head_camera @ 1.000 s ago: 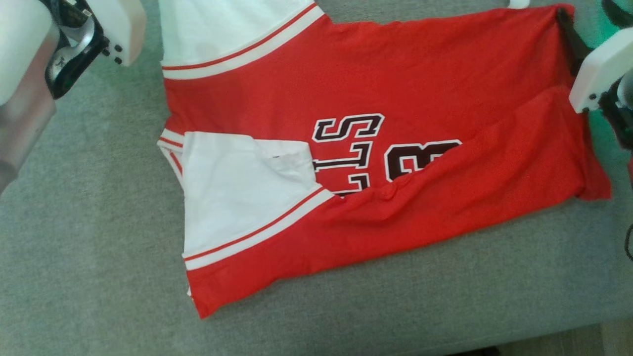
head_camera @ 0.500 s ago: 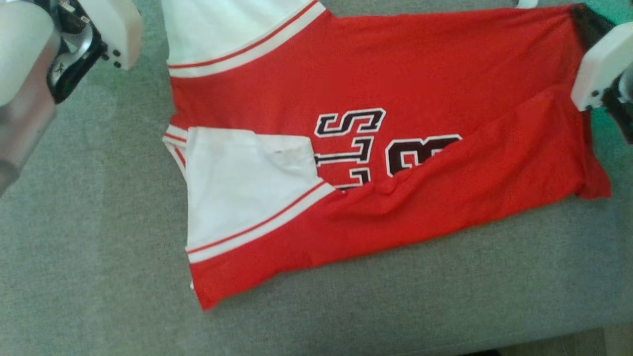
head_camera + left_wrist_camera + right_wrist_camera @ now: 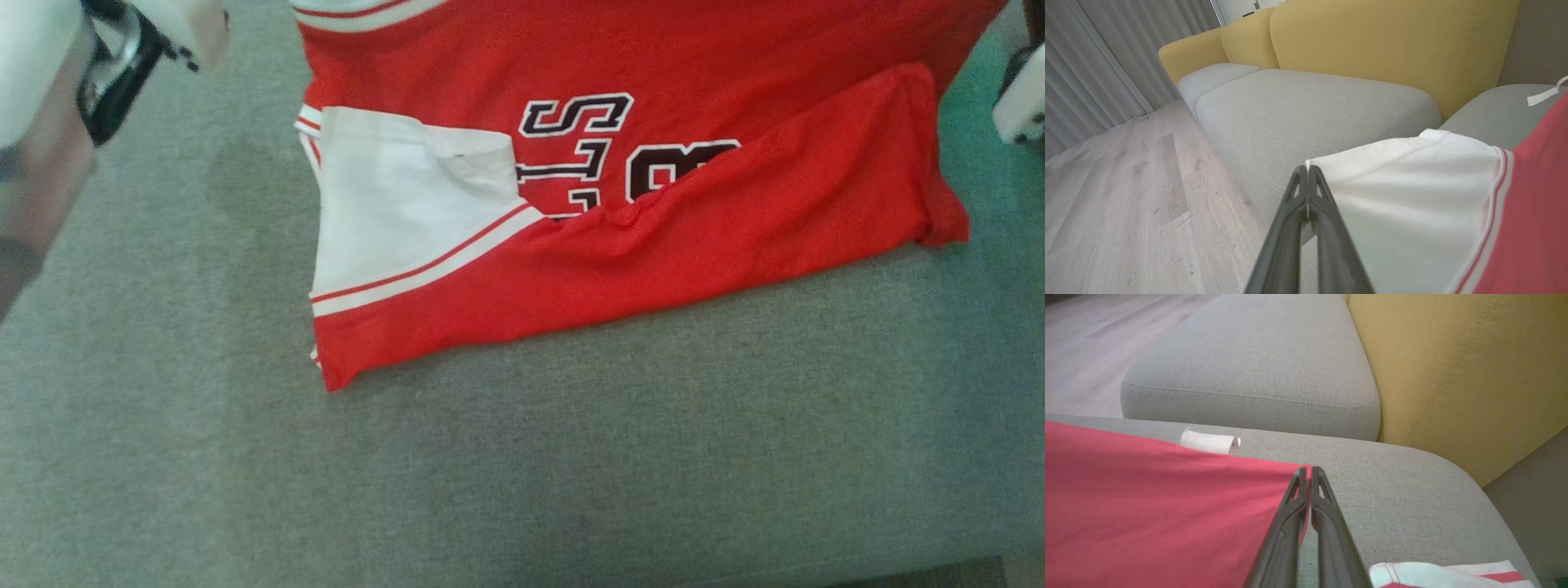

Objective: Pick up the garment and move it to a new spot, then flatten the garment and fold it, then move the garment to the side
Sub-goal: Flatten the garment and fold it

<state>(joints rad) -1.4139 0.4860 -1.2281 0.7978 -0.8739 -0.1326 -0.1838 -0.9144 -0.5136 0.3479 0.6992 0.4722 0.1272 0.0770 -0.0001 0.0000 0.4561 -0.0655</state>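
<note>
Grey seat cushion [image 3: 571,457]: bears the garment [image 3: 735,220] toward its far edge, near side folded over. The garment is light, limp knit, so you should grip its hems. Your left gripper [image 3: 1307,173] is clamped on the white sleeve hem. Your right gripper [image 3: 1308,473] is clamped on a red corner.

On my head view the shirt [image 3: 653,73] runs off the top edge, so its far half is lost to me. The left wrist [image 3: 114,65] is cut by the top-left corner, the right wrist [image 3: 1020,106] by the right edge. A folded red flap [image 3: 735,220] covers the lower lettering [image 3: 584,155]; I can't read it whole. On the right wrist view, a small white roll [image 3: 1208,442] beyond the cloth is too small to name.
</note>
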